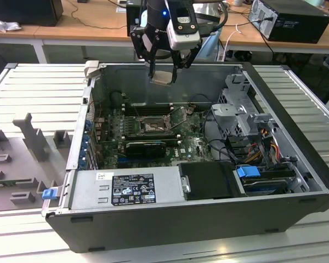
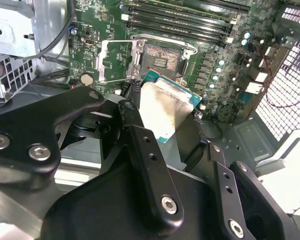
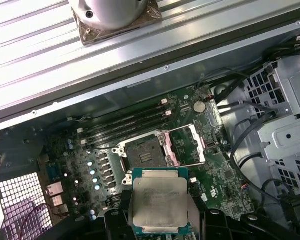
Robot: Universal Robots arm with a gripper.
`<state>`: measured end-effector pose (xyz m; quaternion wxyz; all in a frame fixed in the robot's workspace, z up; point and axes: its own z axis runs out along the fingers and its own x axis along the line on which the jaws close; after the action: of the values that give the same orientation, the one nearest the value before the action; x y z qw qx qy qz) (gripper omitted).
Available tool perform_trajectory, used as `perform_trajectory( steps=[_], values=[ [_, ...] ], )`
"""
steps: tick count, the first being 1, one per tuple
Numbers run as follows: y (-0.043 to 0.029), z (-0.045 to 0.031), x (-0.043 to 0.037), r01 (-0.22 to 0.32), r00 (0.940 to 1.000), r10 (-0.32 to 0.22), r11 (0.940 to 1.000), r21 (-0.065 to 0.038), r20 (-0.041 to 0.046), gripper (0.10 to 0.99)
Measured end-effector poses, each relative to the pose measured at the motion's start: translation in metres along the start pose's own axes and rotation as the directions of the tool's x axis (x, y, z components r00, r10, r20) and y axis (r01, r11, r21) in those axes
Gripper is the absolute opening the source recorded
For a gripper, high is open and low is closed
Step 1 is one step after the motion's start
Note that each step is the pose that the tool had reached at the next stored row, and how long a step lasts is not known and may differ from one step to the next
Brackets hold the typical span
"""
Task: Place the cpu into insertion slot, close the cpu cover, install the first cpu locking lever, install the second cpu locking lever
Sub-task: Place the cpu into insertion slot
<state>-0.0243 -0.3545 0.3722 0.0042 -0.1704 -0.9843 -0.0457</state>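
Note:
My gripper (image 1: 163,74) is shut on the cpu (image 1: 162,76), a flat square chip with a pale silver face, and hovers over the motherboard of the open computer case. In both wrist views the cpu (image 3: 159,202) (image 2: 165,107) sits between the black fingers (image 2: 135,120), with its face tilted. The insertion slot (image 3: 144,156) (image 2: 161,59) (image 1: 152,127) lies bare on the green motherboard below, dark in its centre. Beside it the cpu cover (image 3: 200,145) (image 2: 104,60) is swung open.
Black RAM slots (image 3: 125,122) run along the far side of the socket. A power supply (image 1: 126,189) fills the case's near side, and a metal drive cage (image 1: 238,109) with cables stands at the exterior view's right. Grey foam fixtures (image 1: 22,159) lie outside the case, at the left.

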Motion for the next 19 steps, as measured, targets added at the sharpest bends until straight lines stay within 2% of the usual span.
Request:
perform_trajectory(
  steps=[19],
  values=[
    [0.0,0.0,0.0,-0.022,0.9997,0.022,0.9998,-0.001,0.0019,0.525]
  ],
)
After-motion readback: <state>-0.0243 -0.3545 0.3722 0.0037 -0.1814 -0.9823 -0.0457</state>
